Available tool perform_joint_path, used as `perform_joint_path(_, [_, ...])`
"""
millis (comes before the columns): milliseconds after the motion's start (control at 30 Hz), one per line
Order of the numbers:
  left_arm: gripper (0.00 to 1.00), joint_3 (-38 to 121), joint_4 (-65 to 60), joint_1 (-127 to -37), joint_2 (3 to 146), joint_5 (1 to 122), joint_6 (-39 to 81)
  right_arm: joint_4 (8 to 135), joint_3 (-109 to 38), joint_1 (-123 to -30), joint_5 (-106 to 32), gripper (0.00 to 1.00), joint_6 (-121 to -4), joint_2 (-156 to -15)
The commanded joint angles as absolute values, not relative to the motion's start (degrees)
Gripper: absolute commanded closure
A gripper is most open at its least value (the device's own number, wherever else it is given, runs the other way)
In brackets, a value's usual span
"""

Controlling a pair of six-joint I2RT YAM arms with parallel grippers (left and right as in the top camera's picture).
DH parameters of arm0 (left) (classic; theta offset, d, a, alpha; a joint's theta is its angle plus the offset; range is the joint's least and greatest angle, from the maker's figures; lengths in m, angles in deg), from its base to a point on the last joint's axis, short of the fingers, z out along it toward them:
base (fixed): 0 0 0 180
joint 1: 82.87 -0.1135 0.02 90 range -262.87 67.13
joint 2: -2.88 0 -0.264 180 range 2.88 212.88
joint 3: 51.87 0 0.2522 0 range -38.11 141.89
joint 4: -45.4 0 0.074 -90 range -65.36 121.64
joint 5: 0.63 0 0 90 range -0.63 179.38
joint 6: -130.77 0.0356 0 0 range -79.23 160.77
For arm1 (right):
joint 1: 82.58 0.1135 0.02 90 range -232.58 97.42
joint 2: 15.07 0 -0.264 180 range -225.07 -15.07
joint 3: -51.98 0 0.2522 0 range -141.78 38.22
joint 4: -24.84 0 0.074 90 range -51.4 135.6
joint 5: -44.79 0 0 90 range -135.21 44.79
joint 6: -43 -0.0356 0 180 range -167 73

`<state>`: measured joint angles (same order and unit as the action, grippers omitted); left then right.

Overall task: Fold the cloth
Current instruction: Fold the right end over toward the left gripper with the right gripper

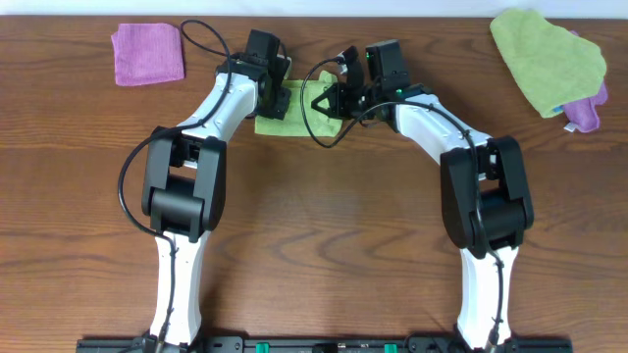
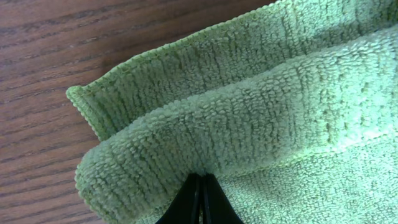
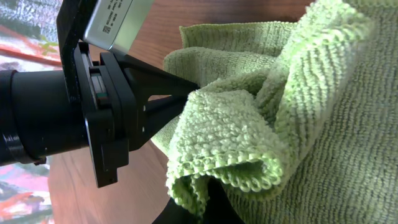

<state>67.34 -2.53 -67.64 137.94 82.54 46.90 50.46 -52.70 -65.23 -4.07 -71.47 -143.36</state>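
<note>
A green cloth (image 1: 271,125) lies bunched at the far middle of the wooden table (image 1: 314,255), between both grippers. The left gripper (image 2: 200,188) has its fingers pressed together, pinching a raised fold near one corner. A rolled cloth edge is pinched in the right gripper (image 3: 202,210), its jaws shut.

The lime-green microfibre cloth (image 2: 261,112) is soft, matt looped pile in ribbed rows, with a tighter stitched hem along its edge. The counter (image 2: 74,37) is dark brown wood grain with a faint sheen. The left end effector (image 2: 200,186) has smooth matt black plastic fingers, and the casing (image 3: 118,22) above it has a dull silver-grey metallic sheen. The arm shells (image 1: 177,284) are glossy white plastic. The purple cloth (image 1: 147,54) looks matt and fuzzy.
</note>
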Motion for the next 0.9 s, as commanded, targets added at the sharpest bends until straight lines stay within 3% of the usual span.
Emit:
perform_joint_path(0, [0.94, 66.1, -2.9, -67.2, 140.3, 81.4, 45.5, 51.0, -53.6, -64.9, -4.7, 0.99, -70.1, -141.3])
perform_joint_path(867, [0.94, 69.8, -8.6, -76.5, 118.6, 72.8, 43.7, 48.8, -53.6, -63.5, -9.2, 0.98, -70.6, -141.3])
